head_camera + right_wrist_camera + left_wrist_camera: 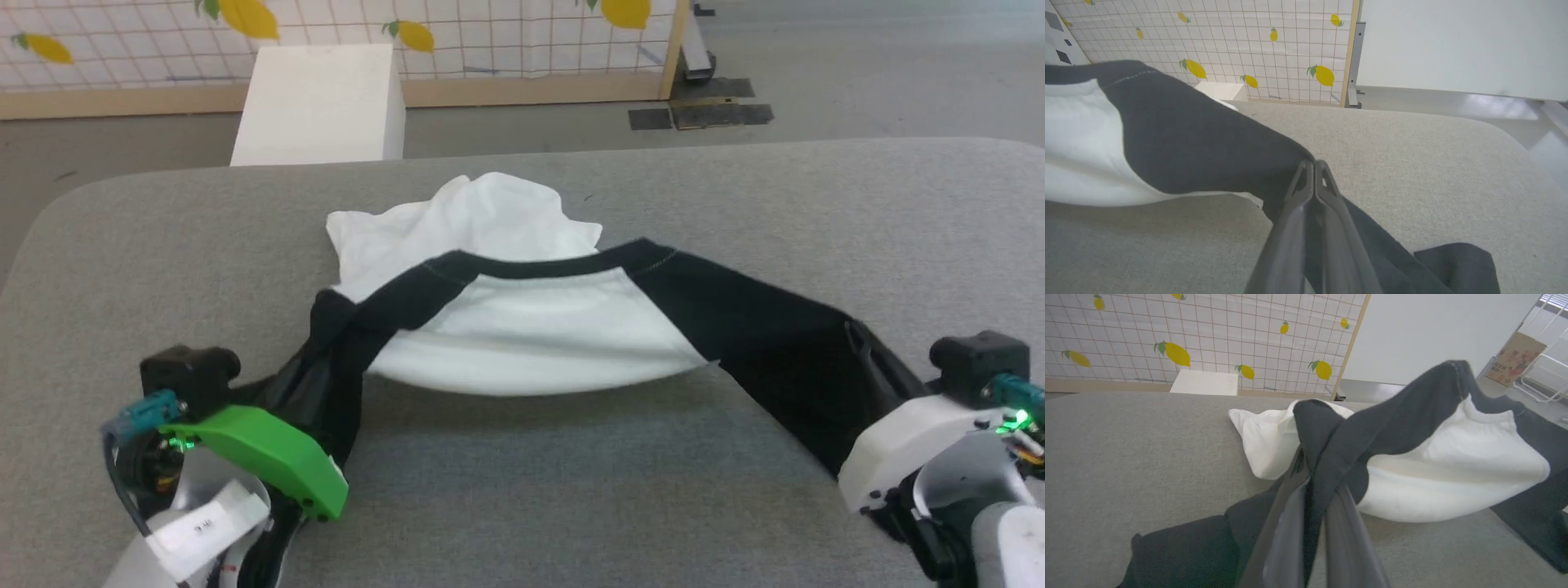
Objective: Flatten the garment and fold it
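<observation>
The left gripper [1312, 479] is clamped on one black sleeve of the garment [531, 327], and the right gripper [1314, 164] is pinched tight on the other. The garment is stretched between them over the middle of the bench [571, 490], its white body sagging and its far part bunched on the bench.

grey table [571, 490], white box [322, 106], lemon-print screen [506, 41]
</observation>
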